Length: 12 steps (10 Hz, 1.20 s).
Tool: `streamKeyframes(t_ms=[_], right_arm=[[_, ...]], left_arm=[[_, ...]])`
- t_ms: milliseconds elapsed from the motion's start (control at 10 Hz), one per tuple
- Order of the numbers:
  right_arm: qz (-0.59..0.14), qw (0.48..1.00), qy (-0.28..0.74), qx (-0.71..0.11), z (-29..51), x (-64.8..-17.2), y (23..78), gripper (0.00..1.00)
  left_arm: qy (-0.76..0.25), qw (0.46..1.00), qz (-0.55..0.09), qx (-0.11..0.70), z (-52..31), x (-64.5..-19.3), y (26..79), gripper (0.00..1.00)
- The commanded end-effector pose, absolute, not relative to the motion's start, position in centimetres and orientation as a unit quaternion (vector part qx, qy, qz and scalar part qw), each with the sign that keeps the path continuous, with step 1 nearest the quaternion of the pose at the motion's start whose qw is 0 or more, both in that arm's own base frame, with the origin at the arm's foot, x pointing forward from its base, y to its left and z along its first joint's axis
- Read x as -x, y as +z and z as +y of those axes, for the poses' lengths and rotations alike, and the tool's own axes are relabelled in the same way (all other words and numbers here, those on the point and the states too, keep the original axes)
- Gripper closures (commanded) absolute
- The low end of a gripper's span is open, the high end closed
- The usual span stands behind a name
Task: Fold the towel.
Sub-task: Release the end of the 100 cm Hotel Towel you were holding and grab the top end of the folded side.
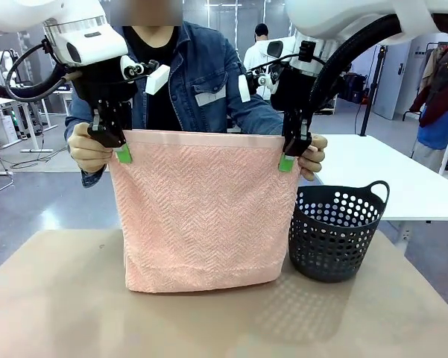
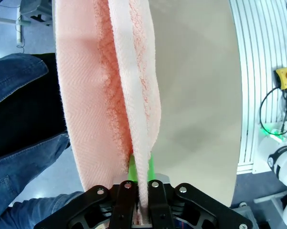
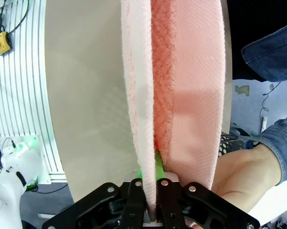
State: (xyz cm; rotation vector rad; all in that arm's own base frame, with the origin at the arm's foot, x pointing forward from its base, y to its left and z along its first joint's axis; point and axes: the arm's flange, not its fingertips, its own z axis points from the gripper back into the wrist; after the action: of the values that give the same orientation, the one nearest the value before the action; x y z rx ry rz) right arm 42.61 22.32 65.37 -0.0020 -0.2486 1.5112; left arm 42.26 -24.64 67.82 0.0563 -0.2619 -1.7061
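The salmon-pink towel (image 1: 205, 216) hangs doubled over the table, its lower edge resting on the surface. My left gripper (image 1: 122, 153) is shut on the towel's top left corner, and my right gripper (image 1: 287, 162) is shut on the top right corner. The person's hands (image 1: 88, 149) (image 1: 313, 156) hold the far layer at both corners, just outside my fingers. In the left wrist view the towel (image 2: 110, 86) runs up from between my green pads (image 2: 152, 164). The right wrist view shows the towel (image 3: 176, 81) pinched the same way, with the person's hand (image 3: 239, 176) beside it.
A dark perforated plastic basket (image 1: 334, 231) stands on the table right of the towel, close to its edge. The tan table (image 1: 60, 298) stretches in front. The person in a denim jacket (image 1: 201, 82) stands right behind the towel.
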Motion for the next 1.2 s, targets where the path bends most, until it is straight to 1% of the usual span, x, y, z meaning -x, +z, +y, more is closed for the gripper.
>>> streamKeyframes(t_ms=[0, 100, 200, 300, 400, 500, 600, 700, 800, 1000, 1100], right_arm=[[-0.111, 0.719, 0.686, 0.006, 22.2, -42.5, 65.4, 0.64], [-0.112, 0.722, 0.683, 0.008, 22.1, -42.3, 65.5, 0.52], [-0.116, 0.723, 0.681, 0.007, 21.9, -42.0, 65.8, 0.30], [-0.123, 0.726, 0.677, 0.014, 21.8, -41.8, 66.3, 0.18], [-0.139, 0.725, 0.674, 0.023, 21.7, -41.3, 67.1, 0.00], [-0.156, 0.724, 0.670, 0.044, 21.7, -40.8, 68.0, 0.00], [-0.181, 0.722, 0.665, 0.057, 21.6, -40.3, 69.2, 0.00], [-0.200, 0.717, 0.665, 0.060, 21.5, -39.8, 70.3, 0.11], [-0.214, 0.713, 0.665, 0.063, 21.3, -39.6, 71.5, 0.01], [-0.230, 0.703, 0.669, 0.071, 21.4, -39.3, 73.0, 0.00], [-0.229, 0.703, 0.669, 0.075, 21.5, -39.5, 73.1, 0.00]], left_arm=[[-0.761, 0.635, -0.130, -0.024, -24.2, -41.8, 68.2, 0.61], [-0.762, 0.633, -0.134, -0.023, -24.1, -41.6, 68.5, 0.26], [-0.760, 0.635, -0.137, -0.021, -24.0, -41.5, 68.7, 0.25], [-0.751, 0.645, -0.140, -0.021, -23.8, -41.3, 69.1, 0.00], [-0.746, 0.650, -0.143, -0.018, -23.7, -40.9, 69.7, 0.00], [-0.741, 0.654, -0.155, -0.022, -23.5, -40.4, 70.5, 0.00], [-0.736, 0.655, -0.170, -0.038, -23.4, -39.9, 71.5, 0.18], [-0.731, 0.653, -0.193, -0.056, -23.3, -39.4, 72.7, 0.09], [-0.727, 0.648, -0.216, -0.060, -23.3, -39.0, 74.2, 0.00], [-0.714, 0.651, -0.246, -0.075, -23.2, -39.0, 76.1, 0.00], [-0.719, 0.647, -0.242, -0.076, -23.3, -39.2, 76.2, 0.00]])
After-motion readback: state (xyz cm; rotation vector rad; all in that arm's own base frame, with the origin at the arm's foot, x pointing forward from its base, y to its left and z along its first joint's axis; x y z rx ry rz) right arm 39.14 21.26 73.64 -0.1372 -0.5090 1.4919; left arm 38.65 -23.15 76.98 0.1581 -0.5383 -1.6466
